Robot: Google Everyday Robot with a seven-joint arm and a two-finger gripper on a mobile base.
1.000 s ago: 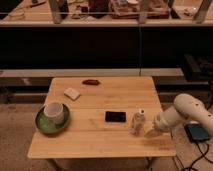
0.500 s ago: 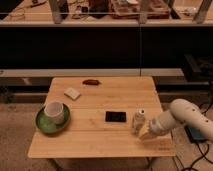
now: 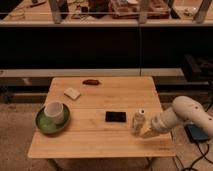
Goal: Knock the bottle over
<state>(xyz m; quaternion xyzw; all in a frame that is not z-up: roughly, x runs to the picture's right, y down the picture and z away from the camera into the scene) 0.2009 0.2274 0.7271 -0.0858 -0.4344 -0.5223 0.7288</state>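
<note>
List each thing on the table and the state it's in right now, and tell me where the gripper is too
bottle: upright, cap on, near the table's right edge.
gripper: low over the table, right beside the bottle.
white mug: upright, standing on the green plate.
black flat object: lying flat, left of the bottle.
pale block: lying flat.
dark reddish object: lying at the far edge.
table: carries all of these.

The bottle (image 3: 138, 121), slim, clear, white-capped, stands upright just right of the black phone (image 3: 116, 116), the gripper (image 3: 146, 133) at its side.
</note>
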